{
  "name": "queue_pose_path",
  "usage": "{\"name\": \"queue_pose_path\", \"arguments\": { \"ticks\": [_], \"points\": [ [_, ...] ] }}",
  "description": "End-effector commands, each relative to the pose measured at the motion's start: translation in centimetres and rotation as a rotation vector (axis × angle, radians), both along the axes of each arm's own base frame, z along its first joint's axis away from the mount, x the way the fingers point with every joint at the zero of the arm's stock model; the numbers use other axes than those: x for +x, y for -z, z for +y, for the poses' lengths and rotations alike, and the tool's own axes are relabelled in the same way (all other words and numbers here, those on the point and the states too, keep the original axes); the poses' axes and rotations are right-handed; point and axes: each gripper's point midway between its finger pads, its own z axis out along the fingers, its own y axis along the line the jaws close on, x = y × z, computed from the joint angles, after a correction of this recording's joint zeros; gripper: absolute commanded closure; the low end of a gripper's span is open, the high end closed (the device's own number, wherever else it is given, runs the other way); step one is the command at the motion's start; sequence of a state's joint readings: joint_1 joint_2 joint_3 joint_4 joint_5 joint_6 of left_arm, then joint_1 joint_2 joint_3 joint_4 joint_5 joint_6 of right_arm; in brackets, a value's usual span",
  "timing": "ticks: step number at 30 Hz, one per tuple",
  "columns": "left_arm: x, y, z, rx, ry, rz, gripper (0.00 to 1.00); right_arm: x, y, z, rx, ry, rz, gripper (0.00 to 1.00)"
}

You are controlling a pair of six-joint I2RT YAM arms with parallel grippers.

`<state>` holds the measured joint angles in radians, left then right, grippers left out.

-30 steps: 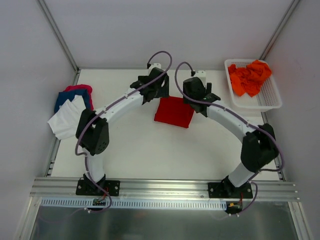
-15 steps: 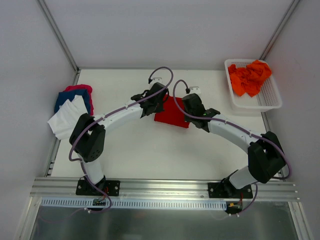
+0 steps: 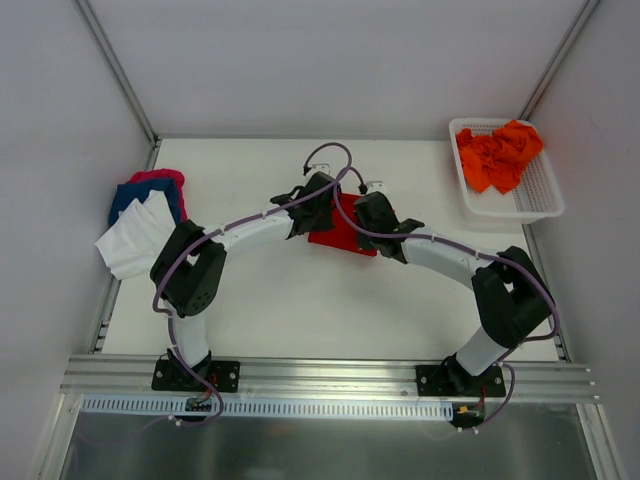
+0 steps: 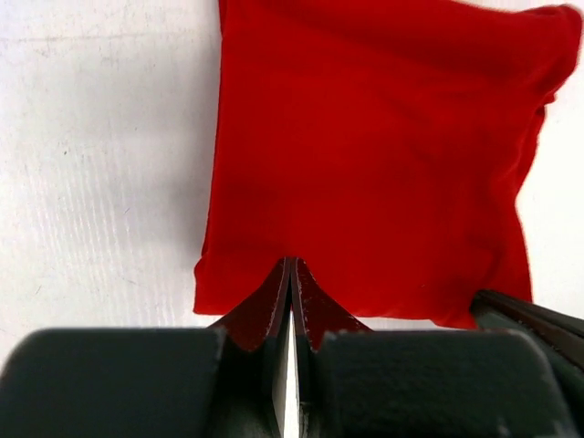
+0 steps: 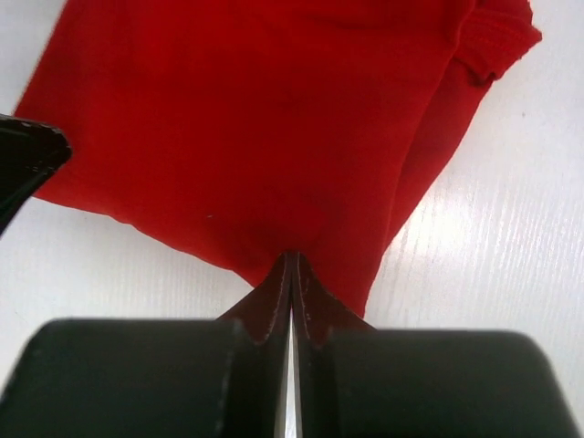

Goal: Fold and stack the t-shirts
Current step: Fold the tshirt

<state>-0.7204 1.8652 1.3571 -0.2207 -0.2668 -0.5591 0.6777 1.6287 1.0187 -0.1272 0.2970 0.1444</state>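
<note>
**A:** Red cloth in both pinches?

**B:** No. The left end effector [image 4: 290, 266] and right end effector [image 5: 292, 263] are each pressed together but empty, just above the deep red t-shirt [image 4: 365, 155], which lies folded square mid-worktop [image 3: 300, 300].

**A:** Which step?

**B:** Probably stacking it on the white, blue and pink t-shirts [image 3: 140, 215] at left. That calls for lifting evenly and keeping the fold flat. The orange t-shirts [image 3: 500, 155] lie in the basket [image 3: 545, 205].

**A:** Any labels?

**B:** None readable.

A white plastic mesh basket [image 3: 545, 205] sits in the bench's far right corner, well off to the right of the right hand [image 5: 292, 263]. The white bench [image 3: 300, 300] lies directly under that hand. An aluminium rail [image 3: 330, 372] runs along the bench's near edge, well behind the hand.
</note>
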Motion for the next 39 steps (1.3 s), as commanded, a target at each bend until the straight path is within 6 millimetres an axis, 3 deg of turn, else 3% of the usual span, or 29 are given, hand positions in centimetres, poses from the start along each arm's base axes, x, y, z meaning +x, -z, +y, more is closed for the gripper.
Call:
{"name": "queue_pose_path", "arguments": {
  "ticks": [1, 3, 6, 10, 21, 25, 30, 33, 36, 37, 39],
  "points": [
    [1.3, -3.4, -1.9, -0.084, 0.011, -0.068, 1.00, 1.5, -3.6, 2.1, 0.087, -0.016, -0.081, 1.00],
    [1.3, -3.3, -2.1, -0.084, 0.017, -0.065, 1.00, 1.5, -3.3, 2.3, 0.089, -0.018, -0.070, 1.00],
    [1.0, -1.7, -2.4, -0.080, 0.019, -0.029, 1.00, 0.8, -2.2, 2.0, 0.057, -0.008, -0.045, 1.00],
    [-0.3, 2.5, -1.8, -0.056, 0.000, 0.041, 1.00, -0.5, -1.1, 1.2, -0.008, 0.002, -0.027, 1.00],
    [-4.1, 10.5, -1.9, -0.042, 0.008, 0.221, 1.00, -4.6, 3.9, -1.3, -0.124, 0.079, 0.111, 1.00],
    [-5.3, 11.8, -1.1, -0.006, 0.005, 0.238, 1.00, -6.1, 5.6, -1.5, -0.148, 0.082, 0.141, 1.00],
    [-6.1, 12.0, -0.5, 0.003, 0.002, 0.239, 1.00, -7.5, 7.4, -1.1, -0.149, 0.076, 0.173, 1.00],
    [-6.7, 11.7, 0.0, 0.017, -0.006, 0.225, 1.00, -8.4, 6.5, 0.1, -0.122, 0.027, 0.116, 1.00],
    [-7.2, 11.5, 0.6, 0.031, -0.012, 0.217, 1.00, -8.4, 2.8, 1.8, -0.063, -0.032, 0.036, 1.00],
    [-7.3, 11.4, 0.7, 0.030, -0.013, 0.218, 1.00, -7.9, 0.6, 2.5, -0.033, -0.038, -0.005, 1.00],
    [-7.6, 11.4, 1.0, 0.029, -0.023, 0.219, 1.00, -7.4, -1.3, 3.0, -0.018, -0.060, -0.040, 1.00]
  ]
}}
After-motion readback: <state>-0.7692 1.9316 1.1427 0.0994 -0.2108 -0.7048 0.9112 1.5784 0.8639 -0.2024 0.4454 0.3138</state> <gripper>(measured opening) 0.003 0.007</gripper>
